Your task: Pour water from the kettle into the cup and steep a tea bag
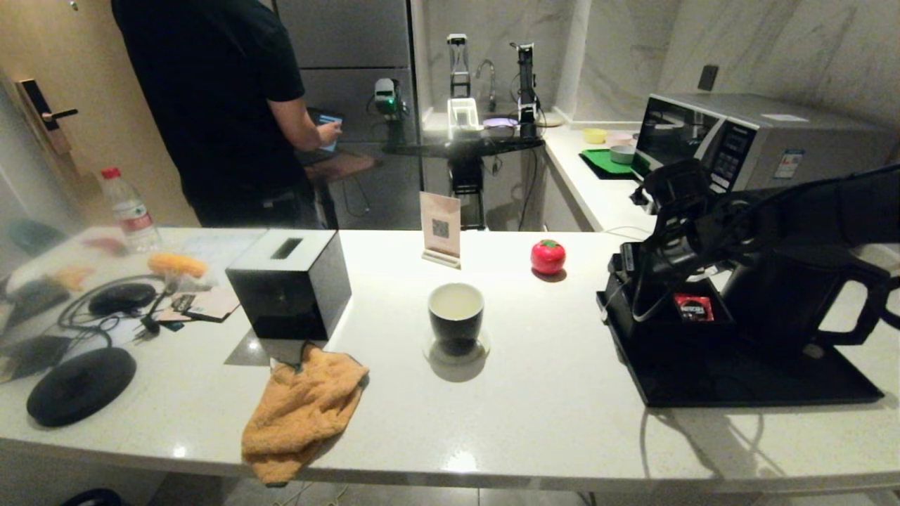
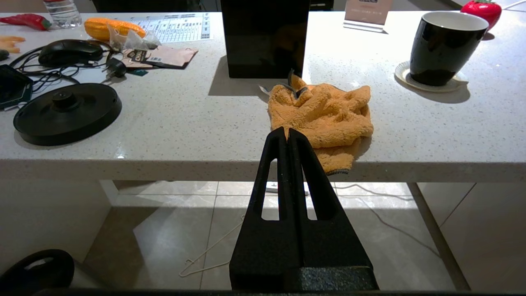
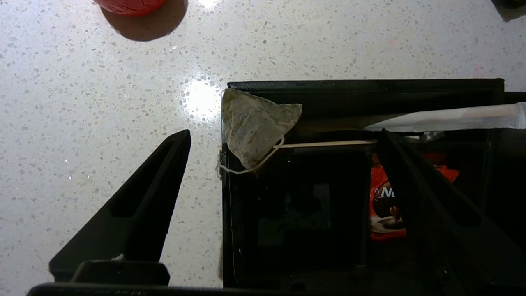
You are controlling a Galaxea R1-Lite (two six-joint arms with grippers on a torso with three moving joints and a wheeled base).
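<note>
**R gripper wide over tea bag at tray corner; cup and kettle untouched**

The right gripper (image 3: 283, 144) hung over the far-left corner of the black rectangular tray (image 1: 738, 379) on the white speckled stone table (image 1: 548, 414), jaws spread wide, nothing between them. One finger stood over bare table, the other over the tray's inner box w/ a red instant-coffee sachet (image 3: 386, 205). Betw. them lay the pale, pyramid-shaped tea bag (image 3: 254, 127), draped on the box's corner edge, its string looping down beside it.

The large matte black electric kettle (image 1: 794, 295) stood on the tray's right part, loop handle pointing right, partly hidden by the right arm.

The small glossy black cup w/ white inside (image 1: 456, 316) sat on a round coaster at table centre, well apart from the tray; couldn't tell whether water was in it.

The left gripper (image 2: 287, 135) was parked below the table's near edge, fingers pressed together, empty, aimed toward a crumpled orange cloth (image 2: 324, 119).

A red tomato-shaped object (image 1: 548, 256) lay beyond the cup.
</note>
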